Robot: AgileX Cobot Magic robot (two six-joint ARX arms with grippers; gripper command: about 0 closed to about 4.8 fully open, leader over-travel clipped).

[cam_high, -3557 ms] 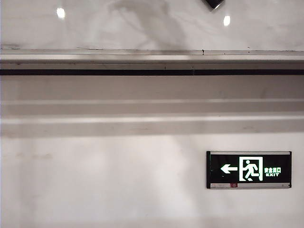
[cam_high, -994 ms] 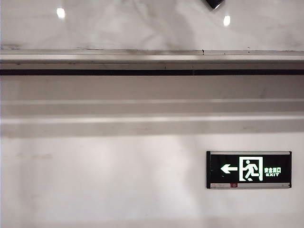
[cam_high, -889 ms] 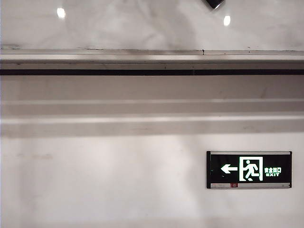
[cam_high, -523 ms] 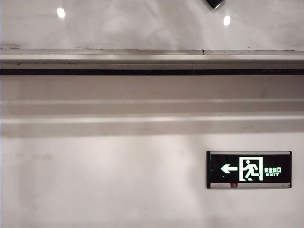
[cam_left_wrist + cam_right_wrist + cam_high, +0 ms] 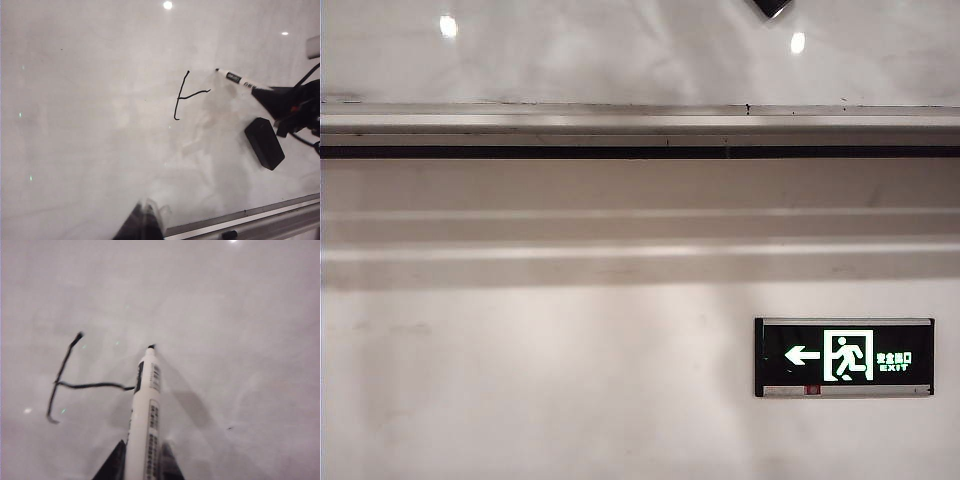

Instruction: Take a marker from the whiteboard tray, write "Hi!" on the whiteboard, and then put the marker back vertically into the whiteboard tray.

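- We see the marker (image 5: 145,410), white-barrelled, uncapped, tip at the whiteboard (image 5: 90,100).
- The whiteboard bears a black half-drawn "H".
- The whiteboard tray (image 5: 620,135) runs below it.

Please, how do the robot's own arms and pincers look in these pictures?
The right pincer is black, with wedge-shaped fingers, a small red spot and thin black cables looping behind it. Up close, the right pincer shows two dark pointed fingers. The left pincer shows only a dark finger and a translucent pale tip.
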